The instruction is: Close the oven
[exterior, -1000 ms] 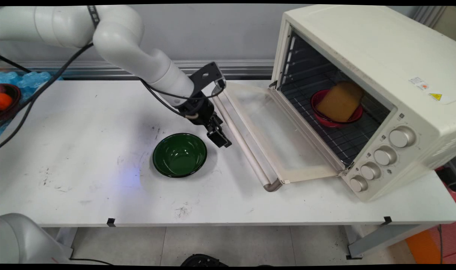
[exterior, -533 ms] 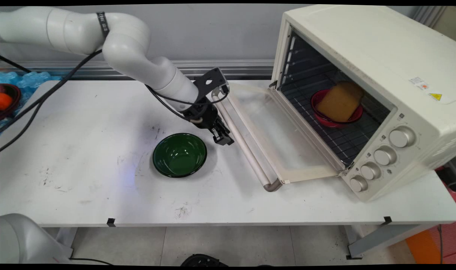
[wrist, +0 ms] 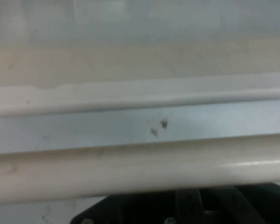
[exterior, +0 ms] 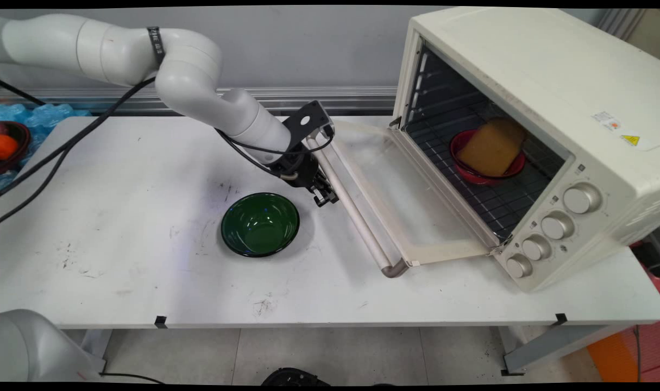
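Claw (exterior: 326, 198) sits low at frame centre, right against the handle (exterior: 354, 209) of the oven door (exterior: 411, 195). It's clenched: main view shows a compact black lump, hand view shows just the linkage at the bottom edge. Nothing visibly held.

Hand view: handle bar (wrist: 140, 165) runs straight across the frame just above the linkage, very close. Behind it a strip of worktop with two small dark marks, then the door edge as a second pale band.

Main view:
- Oven (exterior: 530, 125) fills the right of frame, door folded down flat toward centre, handle at its left edge running diagonally from upper centre to lower centre.
- Inside on the wire rack (exterior: 487, 206): red bowl (exterior: 487, 172) with a tan slab (exterior: 491, 145) leaning in it, tilted.
- Four knobs (exterior: 550, 228) down the oven's front right panel.
- Green bowl (exterior: 260, 224) on the worktop (exterior: 118, 228), lower left of the claw, near it but not touching. Upright, looks empty.
- Arm comes in from upper left, black cables hanging off it.
- Far left edge: dark bowl with something orange (exterior: 6, 146) in it, blue packaging (exterior: 42, 115) next to it.
- Worktop has scuffs and dark smudges, notably left of and below the green bowl.
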### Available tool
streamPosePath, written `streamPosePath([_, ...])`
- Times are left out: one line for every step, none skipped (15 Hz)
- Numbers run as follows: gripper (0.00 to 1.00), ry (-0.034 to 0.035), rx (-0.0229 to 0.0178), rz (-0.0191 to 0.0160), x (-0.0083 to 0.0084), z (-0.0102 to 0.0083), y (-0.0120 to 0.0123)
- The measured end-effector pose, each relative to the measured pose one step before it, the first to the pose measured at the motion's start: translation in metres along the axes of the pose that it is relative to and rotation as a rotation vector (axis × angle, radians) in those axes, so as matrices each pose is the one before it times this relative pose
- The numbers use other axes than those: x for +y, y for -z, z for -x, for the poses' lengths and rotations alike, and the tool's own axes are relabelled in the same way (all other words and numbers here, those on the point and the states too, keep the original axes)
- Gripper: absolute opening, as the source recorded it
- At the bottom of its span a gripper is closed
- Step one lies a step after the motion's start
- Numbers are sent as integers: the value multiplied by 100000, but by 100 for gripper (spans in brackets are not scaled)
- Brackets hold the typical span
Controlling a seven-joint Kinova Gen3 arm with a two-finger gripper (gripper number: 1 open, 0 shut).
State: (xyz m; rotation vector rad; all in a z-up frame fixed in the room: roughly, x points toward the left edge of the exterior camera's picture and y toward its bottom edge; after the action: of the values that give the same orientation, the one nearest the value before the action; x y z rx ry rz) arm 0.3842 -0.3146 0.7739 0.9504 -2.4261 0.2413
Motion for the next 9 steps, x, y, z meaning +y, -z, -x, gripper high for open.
streamPosePath([0, 245, 514, -161, -14, -41, -130])
streamPosePath([0, 241, 591, -206, -22, -53, -129])
streamPosePath([0, 186, 632, -228, -37, -90, -117])
streamPosePath([0, 150, 526, -214, -29, -77, -80])
streamPosePath([0, 153, 622, -259, -39, -82, -72])
streamPosePath([0, 9, 529, -115, -15, -103, -59])
streamPosePath([0, 23, 429, -99, -13, -80, -34])
streamPosePath([0, -80, 447, -102, -14, -99, -24])
streamPosePath([0, -133, 730, -143, -31, -162, 0])
